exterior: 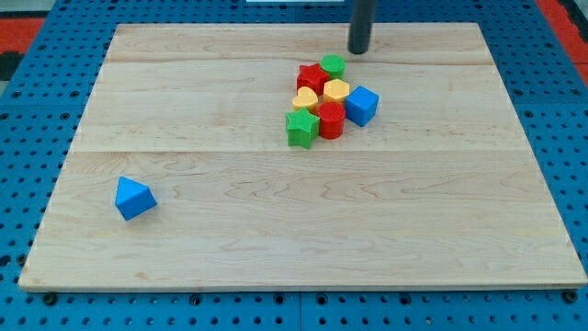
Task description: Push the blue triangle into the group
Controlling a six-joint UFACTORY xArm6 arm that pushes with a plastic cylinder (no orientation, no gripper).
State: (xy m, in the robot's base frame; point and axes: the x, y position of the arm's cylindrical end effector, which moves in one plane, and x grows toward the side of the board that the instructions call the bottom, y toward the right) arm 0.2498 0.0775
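The blue triangle (134, 198) lies alone on the wooden board (184, 101) at the view's lower left. The group sits right of centre near the view's top: a green cylinder (333, 65), a red star (311, 77), a yellow hexagon (336, 91), a yellow heart (305, 98), a blue cube (361, 105), a red cylinder (331, 120) and a green star (300, 128). My tip (358, 51) is at the view's top, just above and right of the green cylinder, far from the blue triangle.
The board lies on a blue pegboard surface (28, 138) that surrounds it on all sides. Red strips show at the view's top corners (560, 14).
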